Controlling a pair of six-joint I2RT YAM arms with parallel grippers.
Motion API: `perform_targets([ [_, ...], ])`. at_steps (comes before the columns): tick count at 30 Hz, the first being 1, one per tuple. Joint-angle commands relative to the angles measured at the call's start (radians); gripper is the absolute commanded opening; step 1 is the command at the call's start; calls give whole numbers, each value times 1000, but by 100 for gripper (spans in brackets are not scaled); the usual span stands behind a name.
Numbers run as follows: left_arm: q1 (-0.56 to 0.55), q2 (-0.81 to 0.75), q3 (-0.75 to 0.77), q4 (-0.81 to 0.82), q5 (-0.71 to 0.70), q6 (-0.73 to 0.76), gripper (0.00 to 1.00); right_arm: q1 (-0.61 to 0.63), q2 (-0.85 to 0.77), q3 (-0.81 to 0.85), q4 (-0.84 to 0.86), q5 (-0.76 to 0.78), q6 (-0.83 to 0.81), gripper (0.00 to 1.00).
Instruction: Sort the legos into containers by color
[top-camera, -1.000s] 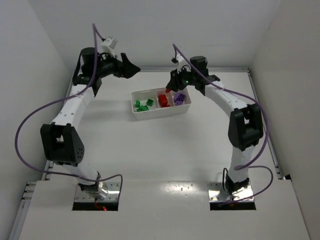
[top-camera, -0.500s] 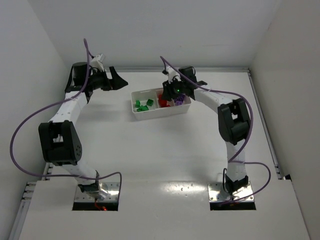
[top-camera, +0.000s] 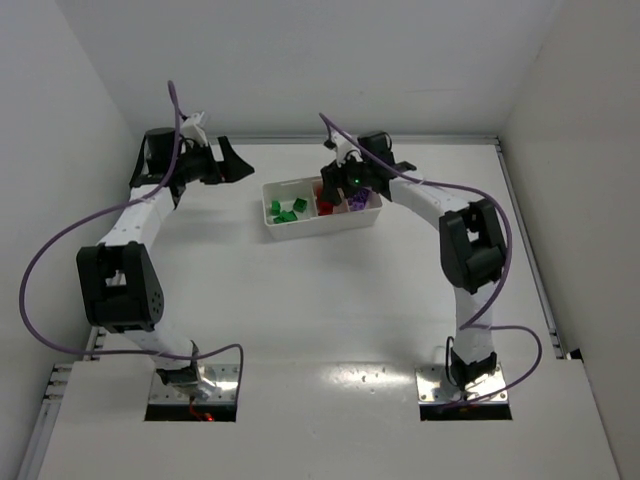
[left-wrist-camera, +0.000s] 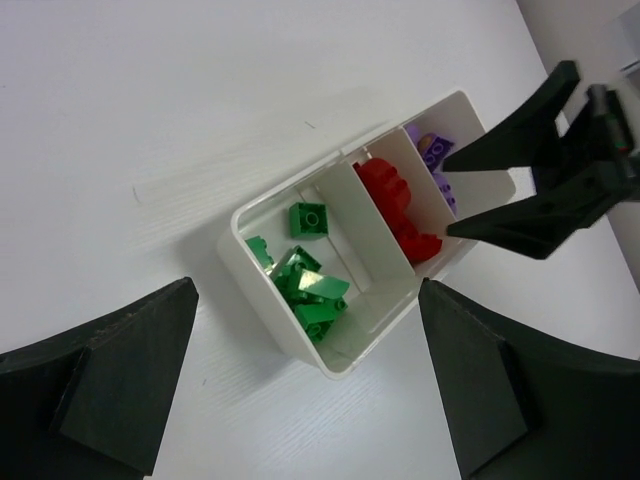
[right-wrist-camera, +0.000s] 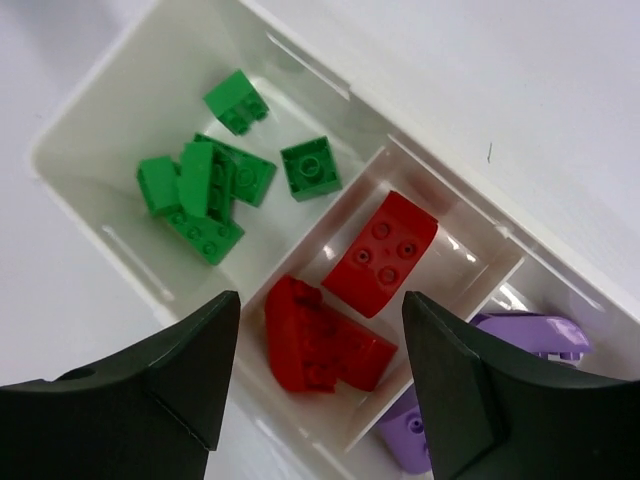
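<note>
Right hand (right-wrist-camera: 320, 300) hangs over the middle compartment of the white tray (right-wrist-camera: 75, 190), fingers apart, nothing between them. Red legos (right-wrist-camera: 380, 250) lie beneath it in that compartment, one with a curved top. Green legos (right-wrist-camera: 205, 185) fill the end compartment on the left arm's side: several heaped together, two lying loose nearby. Purple legos (right-wrist-camera: 530, 335) sit in the opposite end compartment, partly hidden behind a finger. Left hand (left-wrist-camera: 305, 290) hovers off the tray's green end, fingers spread wide, empty. Tray rests on the white bench (top-camera: 320, 300), between the two arms.
</note>
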Motion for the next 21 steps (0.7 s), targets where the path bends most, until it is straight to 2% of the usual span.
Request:
perform_targets([
  [1,11,-55,-19,19,-13,33,100,7,-176,-6,37,-43,34,67],
  [4,20,-65,-45,19,-24,54,100,-5,-309,-15,-3,-55,34,67],
  [6,29,-76,-68,19,-36,64,100,-19,-363,-29,-68,-2,34,67],
  [8,29,-76,-81,10,-47,73,100,-39,-444,-73,-106,111,-54,69],
  [11,49,-76,-93,-11,-59,119,100,-82,-531,-214,-130,199,-110,70],
  [15,85,-40,-104,-64,-87,209,100,-192,-627,-429,-121,135,-97,70],
  [18,138,-39,-128,-64,-52,254,100,-261,-670,-542,-74,106,-76,70],
  [21,171,-39,-151,-64,-15,314,100,-293,-670,-581,-64,64,-55,70],
])
